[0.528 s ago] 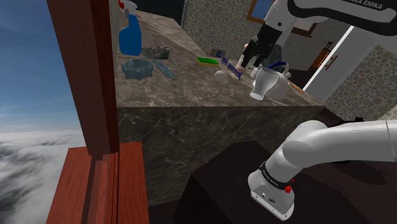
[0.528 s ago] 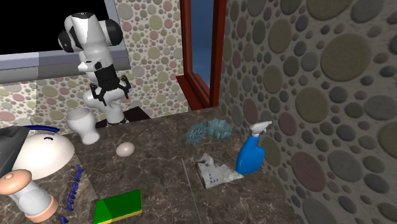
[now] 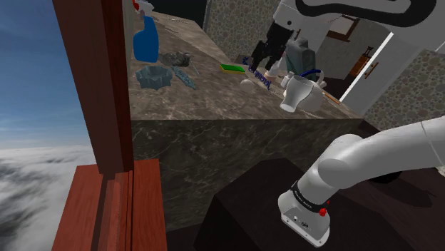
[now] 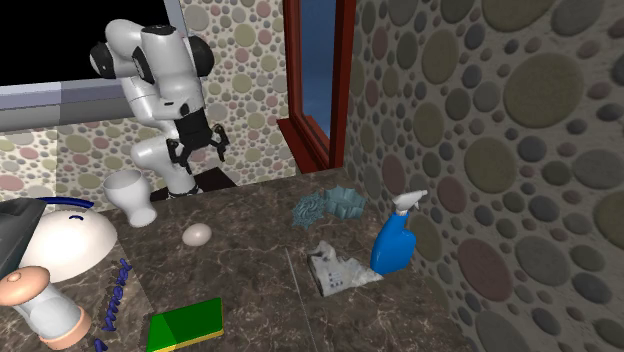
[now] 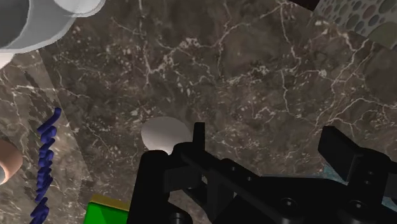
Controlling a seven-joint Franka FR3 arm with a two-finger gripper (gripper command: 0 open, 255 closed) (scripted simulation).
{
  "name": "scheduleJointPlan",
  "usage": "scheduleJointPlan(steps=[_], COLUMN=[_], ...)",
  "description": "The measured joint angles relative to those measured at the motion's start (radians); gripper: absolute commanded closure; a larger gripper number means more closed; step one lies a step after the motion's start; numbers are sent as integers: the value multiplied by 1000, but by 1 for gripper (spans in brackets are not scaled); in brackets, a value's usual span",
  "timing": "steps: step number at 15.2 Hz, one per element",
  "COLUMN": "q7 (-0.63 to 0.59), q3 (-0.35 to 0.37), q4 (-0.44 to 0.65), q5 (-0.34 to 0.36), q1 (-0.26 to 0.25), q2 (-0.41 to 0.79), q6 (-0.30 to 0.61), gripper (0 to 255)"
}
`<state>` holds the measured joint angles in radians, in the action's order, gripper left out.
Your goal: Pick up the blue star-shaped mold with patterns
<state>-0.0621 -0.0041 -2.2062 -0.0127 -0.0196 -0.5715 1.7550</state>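
- Two fingers of the gripper [image 4: 196, 152] are spread wide with nothing between them. The hand hangs over the stand end of the counter [image 3: 214, 107].
- Target is the star mold [image 3: 155, 76], grey-blue with a scalloped wall. It sits on the counter well apart from the gripper, close to the red window frame [image 3: 107, 85].
- Clip risk: a white egg-shaped thing [image 5: 164, 135] lies on the counter just under the hand, and a white goblet [image 4: 130, 195] stands near. A low traverse would likely hit one, and the goblet looks tippy.
- Wrong-grab risk: a flat teal piece [image 3: 187, 77] lies just beside the mold, with a dark crumpled thing [image 3: 173, 58] near it. Coming from the arm's side, the fingers reach the flat piece first.
- Clearance risk: the mold is close to the wall, so the far finger may get little room. An off-centre descent would land on the rim and shove the mold.
- Slip risk: pinching across the star points could make the mold twist out. Clamping one wall looks safer.
- Overreach risk: the blue spray bottle [image 3: 146, 39] stands beyond the mold and would topple easily.
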Motion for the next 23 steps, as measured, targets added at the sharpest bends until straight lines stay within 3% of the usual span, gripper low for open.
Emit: scheduleJointPlan(steps=[5, 13, 23], q7=[-17, -44, -86], q3=[47, 114, 183], q4=[89, 319, 703], q5=[-9, 10, 88], q1=[-32, -75, -150], q2=[163, 434, 784], q6=[82, 136, 111], gripper=[0, 0, 0])
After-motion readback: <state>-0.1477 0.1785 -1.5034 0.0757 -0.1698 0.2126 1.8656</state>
